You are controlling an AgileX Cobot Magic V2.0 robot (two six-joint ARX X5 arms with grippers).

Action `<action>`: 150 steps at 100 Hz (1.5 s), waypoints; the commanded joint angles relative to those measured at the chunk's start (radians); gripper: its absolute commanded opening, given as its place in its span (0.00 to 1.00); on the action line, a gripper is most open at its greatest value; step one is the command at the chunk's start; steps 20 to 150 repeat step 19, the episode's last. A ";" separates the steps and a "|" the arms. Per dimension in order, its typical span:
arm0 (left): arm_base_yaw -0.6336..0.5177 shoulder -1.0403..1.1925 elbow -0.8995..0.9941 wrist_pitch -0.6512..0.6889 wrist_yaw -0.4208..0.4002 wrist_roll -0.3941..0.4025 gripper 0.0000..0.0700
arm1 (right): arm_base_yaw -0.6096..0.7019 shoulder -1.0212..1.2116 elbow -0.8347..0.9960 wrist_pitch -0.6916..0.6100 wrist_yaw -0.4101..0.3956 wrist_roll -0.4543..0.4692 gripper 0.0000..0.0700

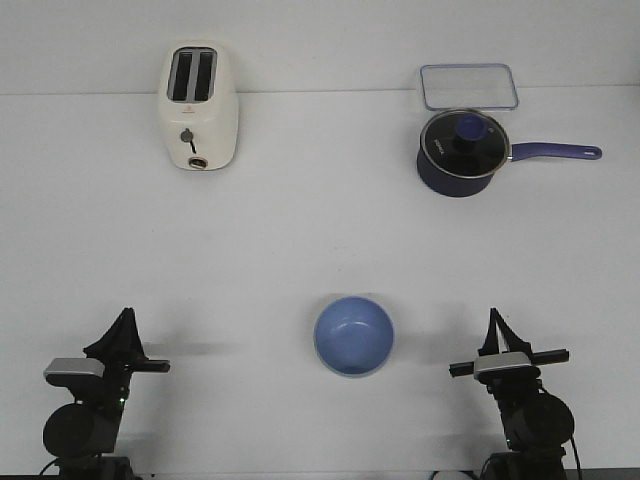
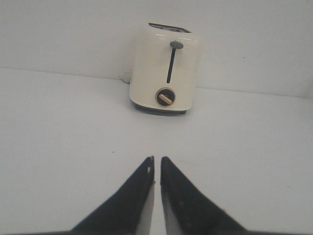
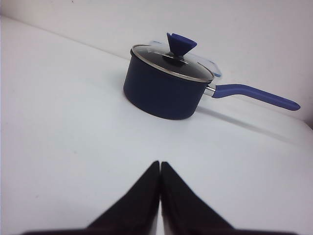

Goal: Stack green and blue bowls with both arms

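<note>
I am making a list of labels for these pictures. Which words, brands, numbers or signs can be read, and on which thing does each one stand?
No text can be read.
Toaster: small mark under the lever, too small to read.
Saucepan: white print on the glass lid, blurred.
Blue bowl: no text.

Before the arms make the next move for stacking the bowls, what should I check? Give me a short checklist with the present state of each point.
1. Blue bowl upright, on the table between the arms: ok.
2. Green bowl in view: not ok; none of the three views shows it, and whether it sits under the blue one cannot be told.
3. Left tool empty, fingers nearly together: ok.
4. Right tool empty, fingers together: ok.
5. Toaster and saucepan far from the bowl, at the back: ok.
</note>
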 commanded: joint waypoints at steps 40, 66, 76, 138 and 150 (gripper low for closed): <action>0.000 -0.002 -0.020 0.010 0.002 0.005 0.02 | 0.001 0.000 -0.002 0.011 -0.001 -0.004 0.00; 0.000 -0.002 -0.020 0.010 0.002 0.005 0.02 | 0.001 0.000 -0.002 0.011 -0.001 -0.004 0.00; 0.000 -0.002 -0.020 0.010 0.002 0.005 0.02 | 0.001 0.000 -0.002 0.011 -0.001 -0.004 0.00; 0.000 -0.002 -0.020 0.010 0.002 0.005 0.02 | 0.001 0.000 -0.002 0.011 -0.001 -0.004 0.00; 0.000 -0.002 -0.020 0.010 0.002 0.005 0.02 | 0.001 0.000 -0.002 0.011 -0.001 -0.004 0.00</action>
